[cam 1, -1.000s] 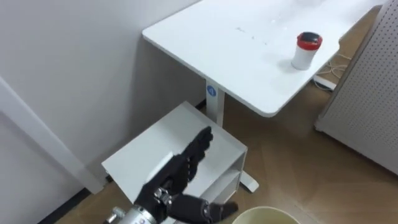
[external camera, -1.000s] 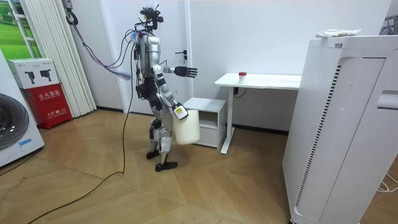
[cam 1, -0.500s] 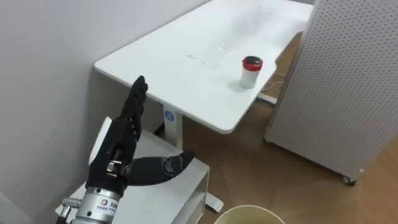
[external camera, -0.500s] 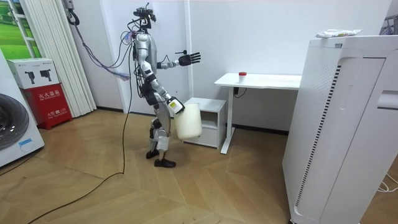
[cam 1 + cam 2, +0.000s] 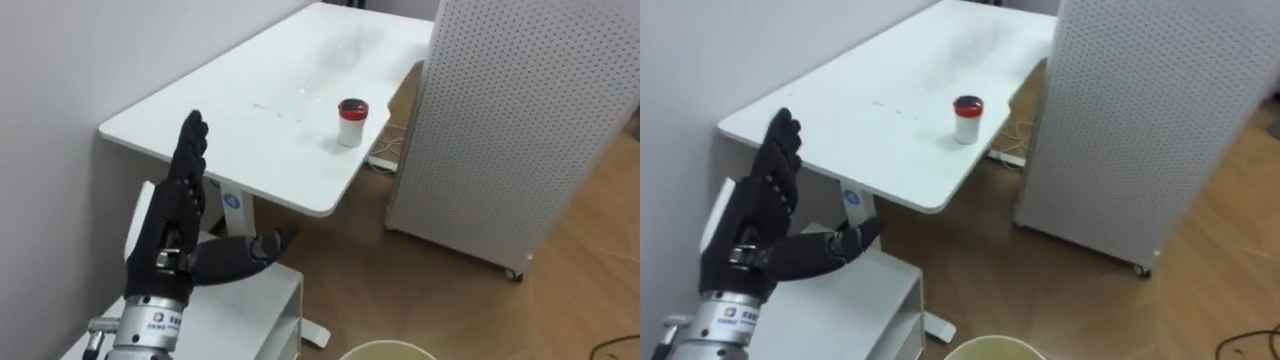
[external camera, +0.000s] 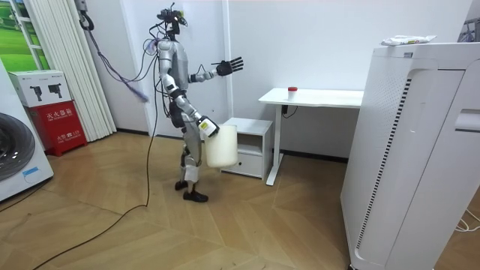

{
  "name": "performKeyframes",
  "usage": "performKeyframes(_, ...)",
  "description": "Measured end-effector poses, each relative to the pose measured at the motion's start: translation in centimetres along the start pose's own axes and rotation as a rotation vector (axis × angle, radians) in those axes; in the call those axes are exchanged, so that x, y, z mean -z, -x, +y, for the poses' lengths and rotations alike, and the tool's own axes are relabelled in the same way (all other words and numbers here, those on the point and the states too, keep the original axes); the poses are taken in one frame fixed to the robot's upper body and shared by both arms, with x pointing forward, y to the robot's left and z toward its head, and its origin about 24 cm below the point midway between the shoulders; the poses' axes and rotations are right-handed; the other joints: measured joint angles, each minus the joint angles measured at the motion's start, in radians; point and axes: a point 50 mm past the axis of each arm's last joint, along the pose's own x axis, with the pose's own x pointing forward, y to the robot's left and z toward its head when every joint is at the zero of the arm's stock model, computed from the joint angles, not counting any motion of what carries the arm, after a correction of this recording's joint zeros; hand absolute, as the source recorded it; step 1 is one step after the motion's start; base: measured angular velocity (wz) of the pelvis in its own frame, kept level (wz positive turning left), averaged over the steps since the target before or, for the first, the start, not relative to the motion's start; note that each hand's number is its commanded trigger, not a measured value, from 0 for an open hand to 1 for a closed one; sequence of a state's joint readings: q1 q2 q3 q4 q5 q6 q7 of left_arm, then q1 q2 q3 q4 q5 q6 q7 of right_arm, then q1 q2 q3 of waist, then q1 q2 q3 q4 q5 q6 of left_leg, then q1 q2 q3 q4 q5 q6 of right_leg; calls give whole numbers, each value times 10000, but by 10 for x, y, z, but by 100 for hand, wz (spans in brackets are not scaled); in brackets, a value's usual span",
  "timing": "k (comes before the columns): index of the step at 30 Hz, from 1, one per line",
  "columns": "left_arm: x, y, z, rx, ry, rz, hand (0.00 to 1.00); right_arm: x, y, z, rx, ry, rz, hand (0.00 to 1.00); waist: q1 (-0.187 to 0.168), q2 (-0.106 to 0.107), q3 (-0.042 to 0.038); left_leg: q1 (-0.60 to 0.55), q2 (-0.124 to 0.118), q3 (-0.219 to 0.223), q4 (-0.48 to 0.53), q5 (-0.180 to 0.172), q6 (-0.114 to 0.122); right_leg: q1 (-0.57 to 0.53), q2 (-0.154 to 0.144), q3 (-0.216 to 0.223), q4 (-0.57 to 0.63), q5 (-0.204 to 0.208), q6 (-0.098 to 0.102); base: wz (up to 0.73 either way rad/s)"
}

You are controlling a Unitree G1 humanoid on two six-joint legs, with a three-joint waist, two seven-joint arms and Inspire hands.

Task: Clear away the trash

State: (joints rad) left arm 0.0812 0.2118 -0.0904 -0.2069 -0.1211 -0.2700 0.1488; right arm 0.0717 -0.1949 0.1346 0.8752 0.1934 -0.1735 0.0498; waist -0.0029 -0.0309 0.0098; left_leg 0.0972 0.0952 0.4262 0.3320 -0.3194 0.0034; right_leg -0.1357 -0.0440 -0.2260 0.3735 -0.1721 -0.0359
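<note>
A small white cup with a red lid (image 5: 351, 121) stands upright near the front edge of the white desk (image 5: 250, 130); the room view shows the cup (image 6: 292, 89) on the desk's left end. My left hand (image 5: 175, 225) is raised in front of me, open, fingers straight and thumb spread, well short of the cup and holding nothing. In the room view my right hand (image 6: 205, 126) hangs low by my hip, holding a cream bin (image 6: 222, 146) by its rim. The bin's rim (image 5: 390, 350) shows at the bottom edge of the eye views.
A low white cabinet (image 5: 240, 320) stands under my left hand, beside the desk leg. A tall white perforated unit (image 5: 520, 120) rises right of the desk, with wooden floor between them. I stand on the floor just left of the cabinet (image 6: 251, 142).
The camera has swung right, so the desk and cup sit further left and the perforated unit has come in. My left hand has risen higher. The bin has shifted slightly in the room view.
</note>
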Motion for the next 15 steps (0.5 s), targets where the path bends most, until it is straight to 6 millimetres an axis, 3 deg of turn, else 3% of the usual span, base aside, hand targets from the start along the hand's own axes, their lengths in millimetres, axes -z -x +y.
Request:
performKeyframes(1, -1, 3, 5, -174, -122, -35, 0, -5, -1, 2, -191, 315, -191, 100, 229, 118, -57, -30, -119, -1480, 249, 1, 2, 52, 259, 513, -159, 147, -107, -148)
performKeyframes(2, 0, 4, 7, -261, -158, 8, 0, -8, -1, 2, -257, 413, -319, 100, 283, 190, -63, -121, -184, -2118, 460, 1, 2, 127, 370, 772, -257, 227, -143, -136)
performKeyframes(3, 2, 8, 9, -359, -180, 172, 0, -12, -1, 3, -332, 463, -507, 100, 315, 310, -93, -346, -359, -3081, 919, 21, 3, 212, 485, 1170, -413, 311, -146, -87)
performKeyframes(4, 3, 10, 7, -303, -159, 251, 0, -12, 0, 1, -290, 455, -541, 100, 247, 324, -105, -461, -624, -3840, 622, 57, 2, 236, 520, 1606, -442, 347, -85, -66)
performKeyframes(5, 3, 10, 5, -283, -205, 234, 0, -11, 1, -1, -256, 467, -528, 100, 258, 322, -99, -568, -738, -4083, 320, 122, -47, 217, 520, 1757, -433, 356, -64, -58)
performKeyframes(6, 4, 11, 4, -323, -227, 222, 0, -11, 1, -2, -206, 496, -515, 100, 295, 375, -102, -787, -758, -4326, -149, 472, 44, 154, 548, 2015, -359, 351, -3, -71)
performKeyframes(8, 4, 14, 7, -476, -319, 282, 0, -11, 1, -1, -277, 806, -497, 100, 336, 421, -195, -636, -821, -4283, -334, 505, 76, 144, 544, 2068, -296, 334, 67, -53)
performKeyframes(9, 2, 14, 8, -506, -334, 198, 0, -12, 1, -2, -296, 1025, -508, 100, 288, 396, -203, -502, -886, -4227, -502, 553, 133, 184, 544, 2062, -296, 330, 86, -18)
performKeyframes(14, -3, 13, 8, -550, -295, -75, 0, -16, 3, -1, -347, 1274, -770, 100, 297, 410, -145, -28, -928, -4022, -949, 611, 187, 372, 545, 1978, -487, 358, 119, -11)
performKeyframes(15, -3, 13, 8, -542, -305, -66, 0, -19, 2, -1, -362, 1274, -896, 100, 274, 427, -92, 40, -914, -4015, -985, 618, 189, 424, 558, 1964, -483, 356, 120, 0)
